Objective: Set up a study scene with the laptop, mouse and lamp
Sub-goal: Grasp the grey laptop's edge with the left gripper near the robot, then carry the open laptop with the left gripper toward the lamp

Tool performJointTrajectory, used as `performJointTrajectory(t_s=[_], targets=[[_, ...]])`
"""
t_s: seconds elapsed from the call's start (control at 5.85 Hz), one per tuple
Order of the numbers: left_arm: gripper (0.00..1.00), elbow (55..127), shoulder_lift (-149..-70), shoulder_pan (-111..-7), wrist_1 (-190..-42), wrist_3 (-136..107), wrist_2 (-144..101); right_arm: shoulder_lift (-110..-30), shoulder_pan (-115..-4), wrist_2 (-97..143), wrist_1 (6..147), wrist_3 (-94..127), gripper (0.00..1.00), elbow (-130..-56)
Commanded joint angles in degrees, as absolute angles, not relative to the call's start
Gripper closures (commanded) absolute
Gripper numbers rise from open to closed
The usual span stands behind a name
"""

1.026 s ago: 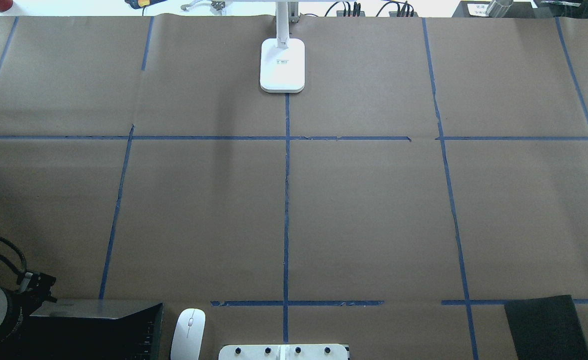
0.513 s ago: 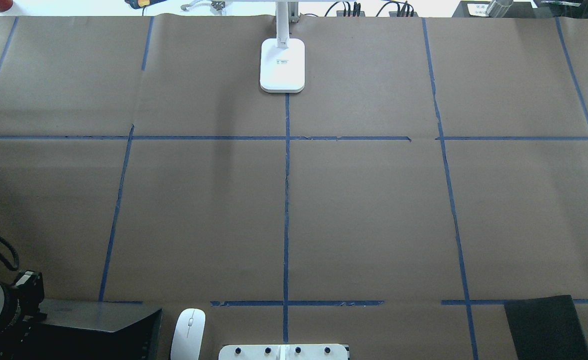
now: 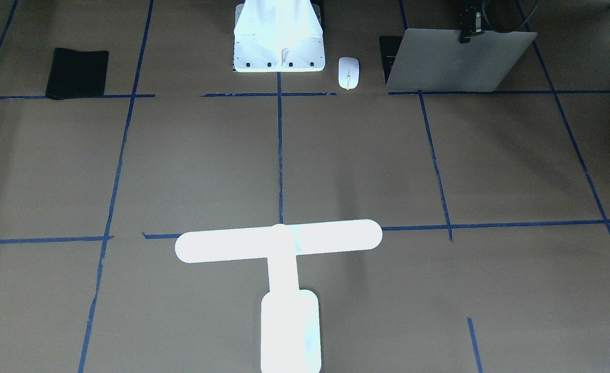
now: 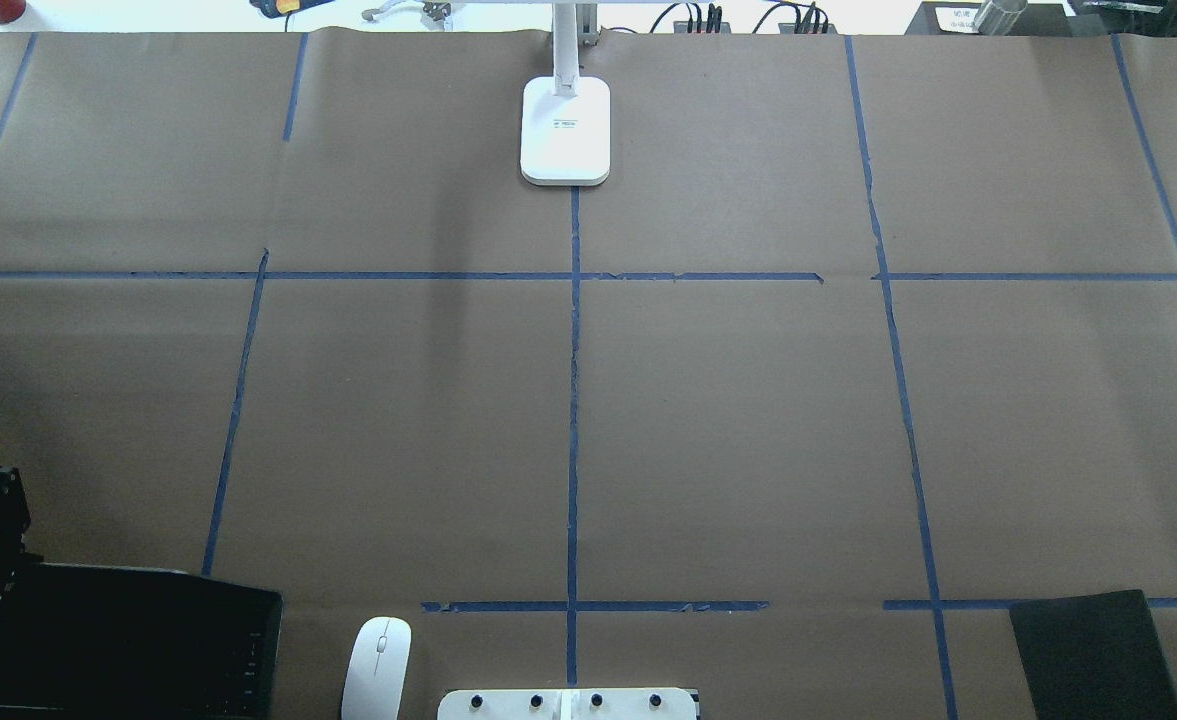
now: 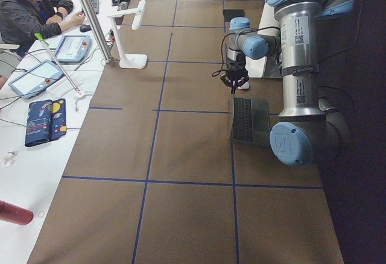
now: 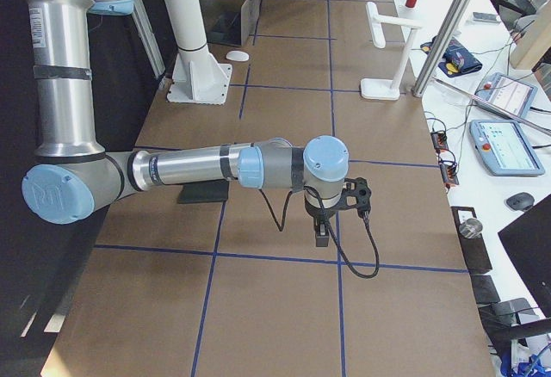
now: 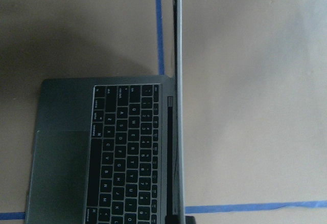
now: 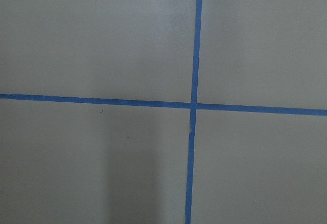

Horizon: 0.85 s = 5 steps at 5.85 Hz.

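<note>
Presently your left gripper (image 3: 466, 37) is clamped on the lid edge of the laptop (image 3: 455, 62), lid near upright, hinge running crosswise at the robot-side edge of the table (image 3: 346, 155) near the mouse (image 3: 348, 72) (right gripper (image 6: 322, 232) well apart; you cannot tell its fingers' state).

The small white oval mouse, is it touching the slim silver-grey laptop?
Apart. The exterior front-facing view shows a strip of bare brown paper between the white oval mouse and the silver-grey laptop.

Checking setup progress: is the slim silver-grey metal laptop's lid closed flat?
No, the slim silver-grey metal laptop stands open, lid raised upright beside its dark keyboard.
</note>
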<state>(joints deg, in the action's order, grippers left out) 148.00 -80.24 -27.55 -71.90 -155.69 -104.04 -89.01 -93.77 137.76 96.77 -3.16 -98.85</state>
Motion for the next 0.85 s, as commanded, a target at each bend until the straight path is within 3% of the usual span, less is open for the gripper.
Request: performJointTrajectory(t_s=[0.0, 0.34, 0.68], targets=[[1.0, 148.1, -82.6, -31.9, -71.6, -153.9, -104.1, -88.9, -93.9, 138.5, 96.9, -3.2, 0.0, -98.8], [1.0, 147.4, -92.4, -37.7, -66.9, -144.5, -104.4, -89.1, -94.1, 139.8, 96.9, -3.2, 0.0, -98.8], [1.0, 140.0, -101.0, -41.6, -65.8, -143.9, -104.3, -89.2, -94.5, 139.8, 96.9, -3.2, 0.0, -98.7]])
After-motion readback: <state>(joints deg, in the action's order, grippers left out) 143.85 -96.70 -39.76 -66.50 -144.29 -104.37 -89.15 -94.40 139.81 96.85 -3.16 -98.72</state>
